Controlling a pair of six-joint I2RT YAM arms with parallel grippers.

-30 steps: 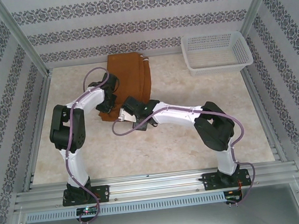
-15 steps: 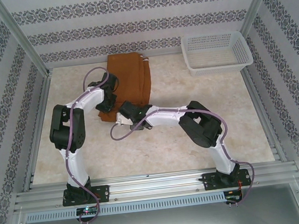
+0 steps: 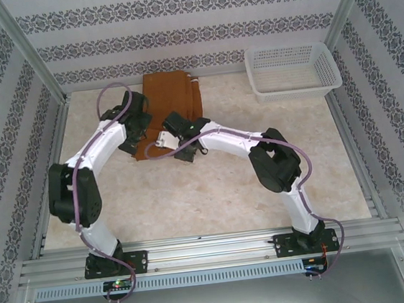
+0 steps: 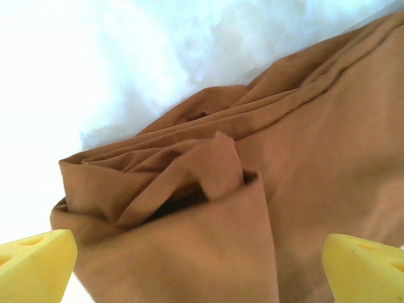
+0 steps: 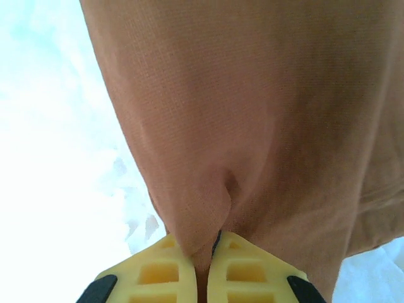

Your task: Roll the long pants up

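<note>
The long pants (image 3: 174, 96) are rust-brown cloth lying lengthwise at the far middle of the table, their near end bunched in folds between my two grippers. My left gripper (image 3: 139, 131) sits at the left side of that near end. In the left wrist view the left gripper (image 4: 202, 274) stands open, with its yellow fingertips (image 4: 35, 265) wide apart over the crumpled pants (image 4: 303, 139) and nothing between them. My right gripper (image 3: 167, 139) is at the near end's right side. In the right wrist view the right gripper (image 5: 203, 255) is shut on a pinched fold of the pants (image 5: 252, 95).
A white mesh basket (image 3: 293, 69) stands at the far right corner. Patterned walls and metal frame posts (image 3: 29, 54) close in the table at the back and sides. Bare marbled tabletop (image 3: 214, 194) lies between the pants and the arm bases.
The left gripper opened, let go of the cloth and rose above the table. The right gripper closed on a fold at the pants' near end, and its arm swung farther in.
</note>
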